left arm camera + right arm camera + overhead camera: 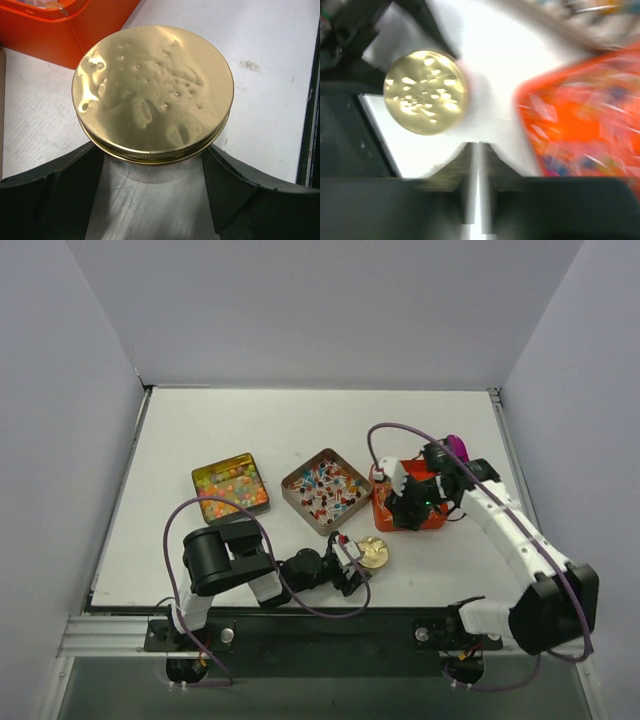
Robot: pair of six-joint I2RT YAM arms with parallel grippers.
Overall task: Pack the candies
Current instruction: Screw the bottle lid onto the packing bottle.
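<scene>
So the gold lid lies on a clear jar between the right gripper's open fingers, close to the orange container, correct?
Not quite: it is the left gripper, not the right one. The left wrist view shows the gold lid on a clear jar, its near edge between that gripper's open fingers, with the orange container just beyond it.

We had the left arm (225,558) folded low, left pincer (152,167) spread wide, the right arm (510,530) reached forward and bent inward, right pincer (479,150) nearly closed, a sliver between its fingers.
</scene>
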